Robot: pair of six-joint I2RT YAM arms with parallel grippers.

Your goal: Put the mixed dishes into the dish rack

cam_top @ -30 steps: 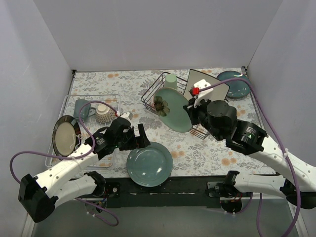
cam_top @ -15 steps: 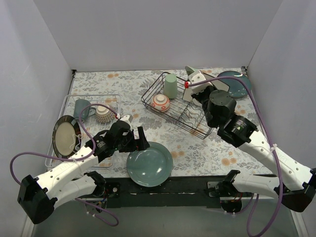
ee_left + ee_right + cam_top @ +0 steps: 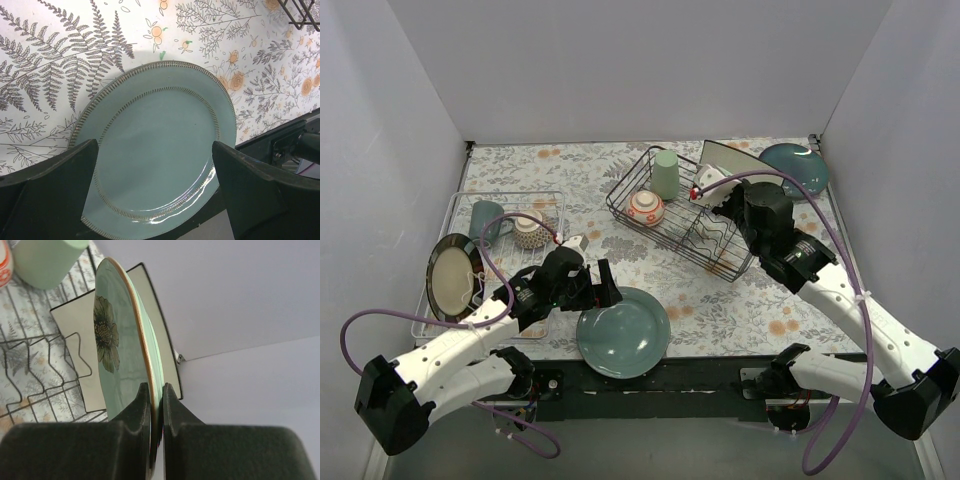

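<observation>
My right gripper (image 3: pixel 156 387) is shut on the rim of a round light green plate with a flower motif (image 3: pixel 117 355). It holds the plate upright, edge-on, over the back right part of the black wire dish rack (image 3: pixel 720 262). The large white square plate (image 3: pixel 730 157) stands in the rack's back right end. The pale green cup (image 3: pixel 666 175) and the small red-orange bowl (image 3: pixel 645 208) sit in the rack's left end. My left gripper (image 3: pixel 154 145) is open, just above a plain blue-green plate (image 3: pixel 165 110) lying flat at the table's near edge.
A pale wire tray (image 3: pixel 552 198) at the left holds a grey-green mug (image 3: pixel 485 220), a patterned cup (image 3: pixel 528 231) and a dark gold-centred plate (image 3: pixel 450 276). A dark teal dish (image 3: pixel 796 168) lies at the far right corner. White walls enclose the table.
My right arm has carried the flower plate from the rack's front to its back right and turned it edge-on. My left gripper has edged slightly toward the blue-green plate.
</observation>
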